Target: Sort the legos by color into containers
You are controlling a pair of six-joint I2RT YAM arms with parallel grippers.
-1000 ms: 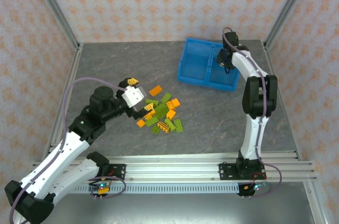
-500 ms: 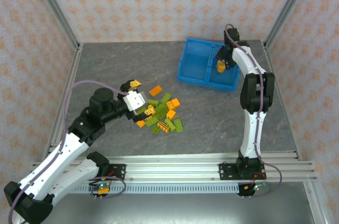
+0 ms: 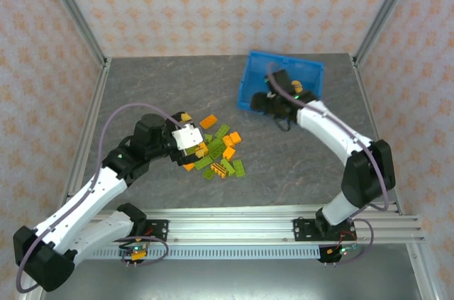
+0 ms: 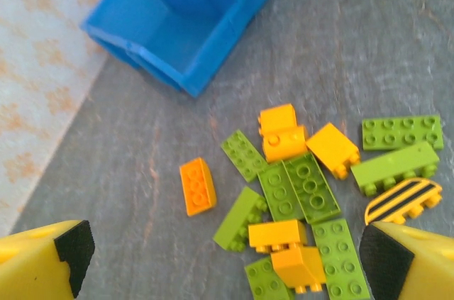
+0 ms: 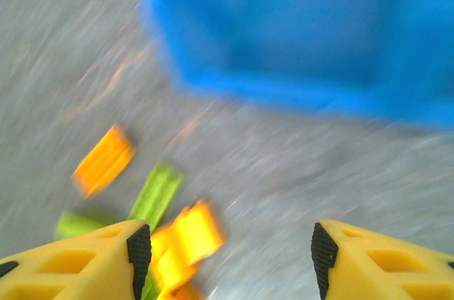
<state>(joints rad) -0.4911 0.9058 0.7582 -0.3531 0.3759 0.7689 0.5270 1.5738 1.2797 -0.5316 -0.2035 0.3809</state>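
Top view: the right end effector (image 3: 262,104) has swung off the blue bin (image 3: 248,80) at the worktop's far edge, leaving an orange lego (image 3: 296,86) in its right compartment.

Left wrist: the left end effector (image 4: 228,250), spread wide and empty, hovers over the loose legos (image 4: 298,186) mid-worktop.

Right wrist: its fingers are wide apart and empty, so another pick comes next.

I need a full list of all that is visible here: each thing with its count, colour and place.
bin: one, bright blue, two compartments, far right of the table
table: one, grey, under everything
orange legos: about six, in the pile mid-table; one more in the bin's right compartment
green legos: about eight, lime, same pile
striped lego: one, yellow with dark stripes, pile's edge
left gripper: one, yellow fingers, open, above the pile
right gripper: one, yellow fingers, open, by the bin's near wall
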